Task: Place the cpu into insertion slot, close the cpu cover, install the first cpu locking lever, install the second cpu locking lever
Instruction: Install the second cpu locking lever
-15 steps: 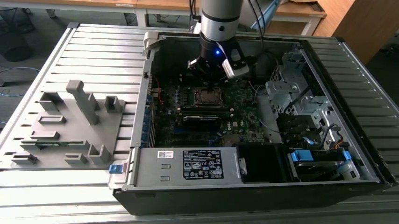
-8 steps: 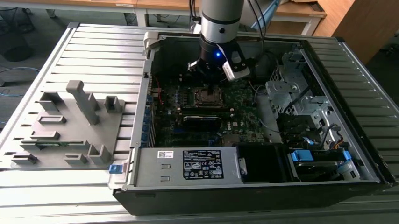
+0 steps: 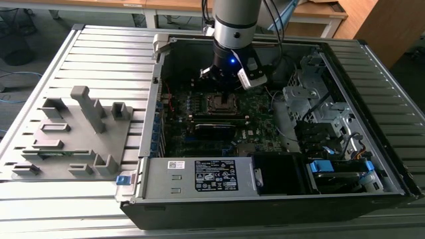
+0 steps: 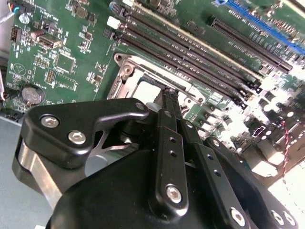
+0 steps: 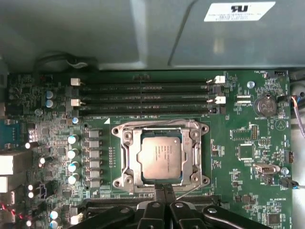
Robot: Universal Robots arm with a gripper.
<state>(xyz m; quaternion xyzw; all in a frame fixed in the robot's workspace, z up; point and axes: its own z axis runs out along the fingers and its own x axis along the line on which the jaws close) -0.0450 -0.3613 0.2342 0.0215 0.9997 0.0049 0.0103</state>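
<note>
Pressed together with nothing between its fingers, the pincer (image 5: pixel 164 189) hangs just over the near edge of the insertion slot (image 5: pixel 119 143) in the first wrist view. On the exterior view's left, a grey fixture tray (image 3: pixel 73 132) rests on the slatted table (image 3: pixel 99 45); to its right the open computer case (image 3: pixel 371 124) holds the circuit board (image 3: pixel 199 144), with the arm (image 3: pixel 236 30) reaching down above it. Seated in the slot lies the cpu (image 5: pixel 161 157), the cpu cover (image 5: pixel 193 129) framing it, memory slots (image 5: pixel 143 98) beside.
</note>
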